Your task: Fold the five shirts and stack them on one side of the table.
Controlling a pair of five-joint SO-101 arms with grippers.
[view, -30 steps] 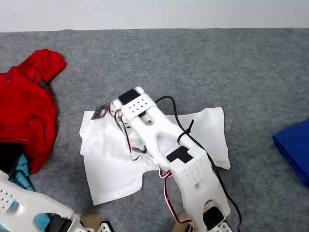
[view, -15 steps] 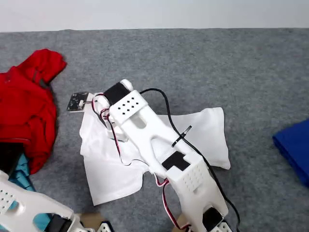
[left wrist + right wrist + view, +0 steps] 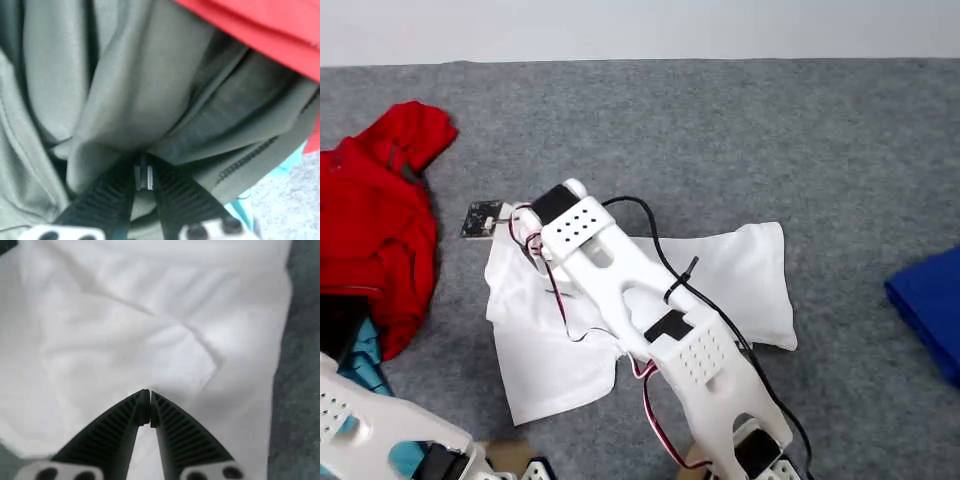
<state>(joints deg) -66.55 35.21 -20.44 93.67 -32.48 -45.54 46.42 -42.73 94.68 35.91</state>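
Note:
A white shirt (image 3: 740, 275) lies spread and rumpled mid-table. My right arm (image 3: 620, 280) stretches across it, its wrist over the shirt's far left corner. In the right wrist view my right gripper (image 3: 145, 407) is shut, tips together just above the white shirt (image 3: 150, 325). A red shirt (image 3: 370, 220) is heaped at the left edge and a blue shirt (image 3: 930, 300) at the right edge. My left arm (image 3: 380, 430) sits at the near left over a teal shirt (image 3: 360, 365). My left gripper (image 3: 144, 177) is shut, with the folds of an olive-grey shirt (image 3: 125, 90) gathering at its tips.
The table is covered in grey carpet (image 3: 720, 130), bare across the far half. Red fabric (image 3: 270, 30) and a strip of teal fabric (image 3: 295, 157) border the olive-grey cloth in the left wrist view. A dark patch (image 3: 340, 320) lies beside the red heap.
My right arm has edged a little to the left across the white shirt, its wrist staying near the shirt's far left corner. The shirt and left arm stayed put.

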